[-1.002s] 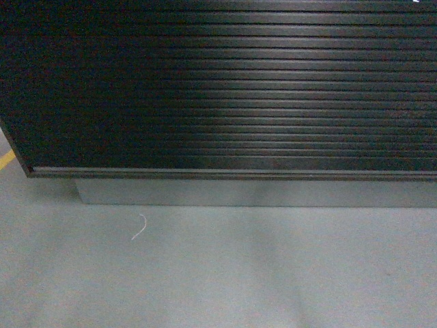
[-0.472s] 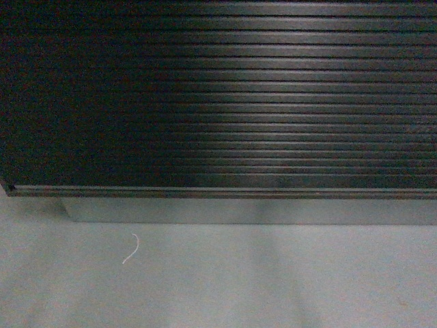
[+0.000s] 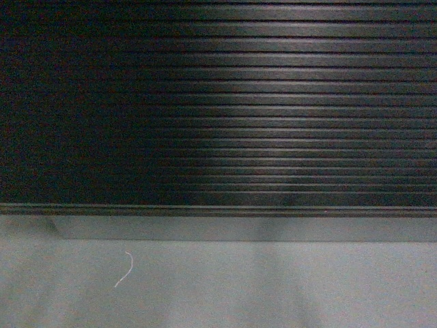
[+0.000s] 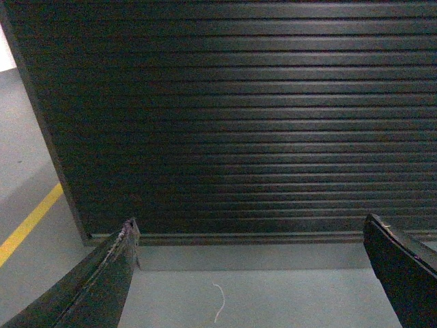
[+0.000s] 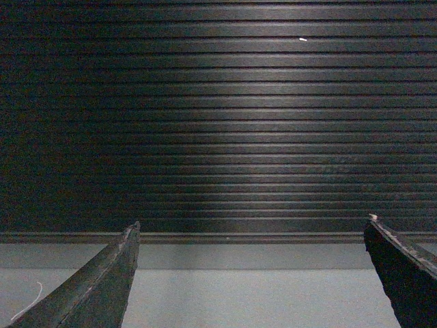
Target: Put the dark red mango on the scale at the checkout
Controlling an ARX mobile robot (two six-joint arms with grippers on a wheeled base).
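Closer now than a second ago, the ribbed front of the bench [image 3: 218, 102] fills more of the head view: its lower trim has slid down the picture, and its left end, showing earlier, has passed out of the left side. Under the trim runs the grey base [image 3: 232, 229], then the pale floor [image 3: 287, 287]. A thin white thread [image 3: 123, 269] lies curled on the floor at near left, just out from the base.

From the left wrist, the left hand [image 4: 252, 277] stands wide, its two dark fingers [image 4: 102, 287] rising at the lower corners with nothing between them. Beyond them is the same ribbed panel, its left edge slanting down to the floor. A yellow line [image 4: 27, 225] crosses the floor out to the left. The white thread lies on the floor between the fingers, nearer the left one.

From the right wrist, the right hand [image 5: 252, 277] is likewise spread wide and bare. Ribs fill the picture above, with a small bright speck high up, perhaps a glint. The grey base and floor sit below, and the thread shows at the far lower left.

Neither the dark red mango nor the scale shows in any view.
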